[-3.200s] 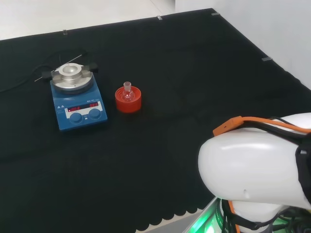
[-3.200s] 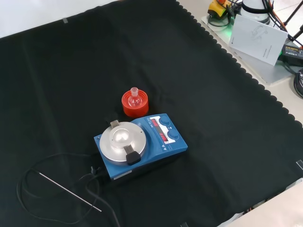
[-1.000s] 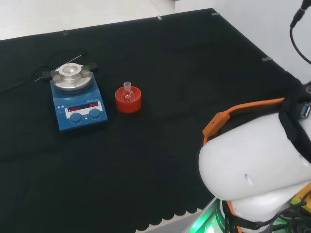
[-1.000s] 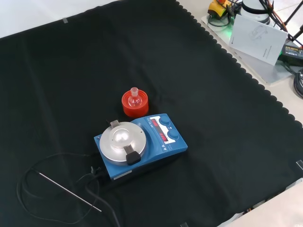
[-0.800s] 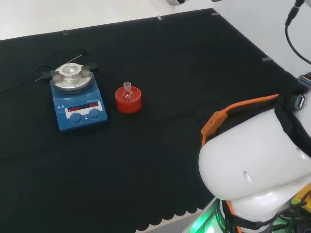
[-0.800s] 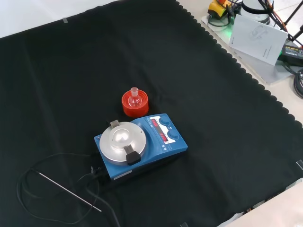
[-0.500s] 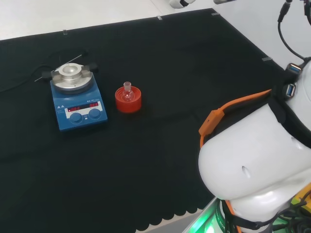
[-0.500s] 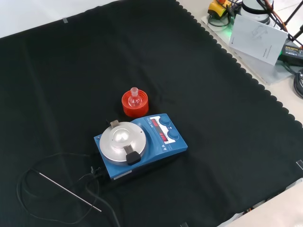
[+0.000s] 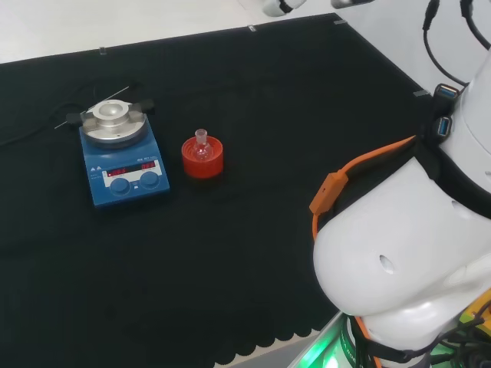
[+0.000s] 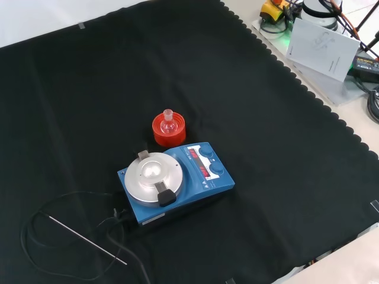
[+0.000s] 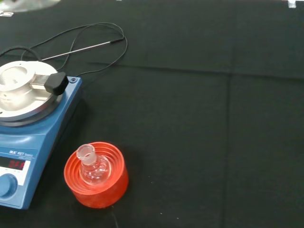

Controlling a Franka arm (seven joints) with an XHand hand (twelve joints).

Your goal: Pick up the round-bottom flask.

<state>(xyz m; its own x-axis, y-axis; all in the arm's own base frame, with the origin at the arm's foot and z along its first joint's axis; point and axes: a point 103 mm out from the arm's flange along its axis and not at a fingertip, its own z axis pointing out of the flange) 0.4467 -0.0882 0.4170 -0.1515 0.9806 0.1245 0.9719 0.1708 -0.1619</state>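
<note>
A small clear round-bottom flask (image 9: 202,146) stands upright in a red ribbed ring stand (image 9: 202,159) near the middle of the black cloth. In the front view the flask (image 10: 169,120) and its stand (image 10: 169,132) sit just behind the blue stirrer. The wrist view looks down at the flask (image 11: 91,166) in its stand (image 11: 99,190) from some distance. A small part of the hand (image 9: 278,6) pokes in at the top edge of the head view, far from the flask and high above the cloth. Nothing touches the flask.
A blue hotplate stirrer (image 9: 123,169) with a round metal top stands just left of the stand in the head view. Its thin metal probe (image 10: 86,239) and black cable lie on the cloth beyond it. The arm's white links (image 9: 399,253) stand at the head view's lower right.
The arm's white links have swung upward in the head view, and part of the hand has come in at its top edge. Flask, stand and stirrer have not moved.
</note>
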